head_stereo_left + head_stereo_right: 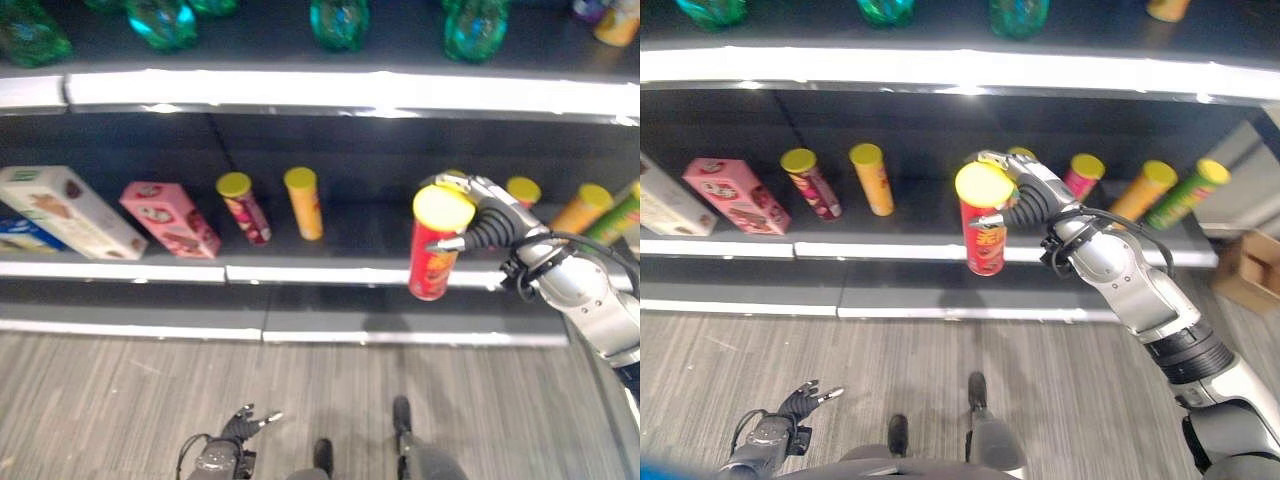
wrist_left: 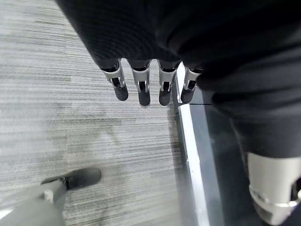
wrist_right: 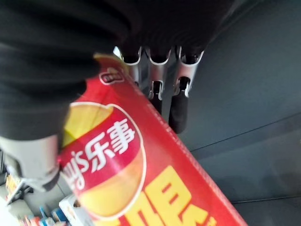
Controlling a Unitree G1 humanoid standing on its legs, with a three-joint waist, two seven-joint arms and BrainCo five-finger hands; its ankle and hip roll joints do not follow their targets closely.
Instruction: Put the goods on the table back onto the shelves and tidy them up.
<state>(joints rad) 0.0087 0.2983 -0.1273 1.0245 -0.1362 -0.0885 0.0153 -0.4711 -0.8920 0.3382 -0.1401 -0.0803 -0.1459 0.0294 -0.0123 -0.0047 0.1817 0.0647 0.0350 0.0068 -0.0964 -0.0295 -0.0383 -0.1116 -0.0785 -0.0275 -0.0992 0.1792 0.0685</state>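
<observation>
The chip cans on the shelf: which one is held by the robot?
The red can with the yellow lid, gripped by the right hand in front of the shelf edge. The other cans stand on the shelf untouched.

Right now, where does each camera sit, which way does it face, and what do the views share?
Left eye view: on the head, looking down at the shelf; right hand holds the red can, left hand hangs low.
Right eye view: beside it, same scene; pink box and yellow can on the shelf.
Left wrist view: on the left wrist, facing the floor along its straight fingers.
Right wrist view: on the right wrist, close on the red can, fingers around it.
Shared: the red can shows in both eye views and the right wrist view.
</observation>
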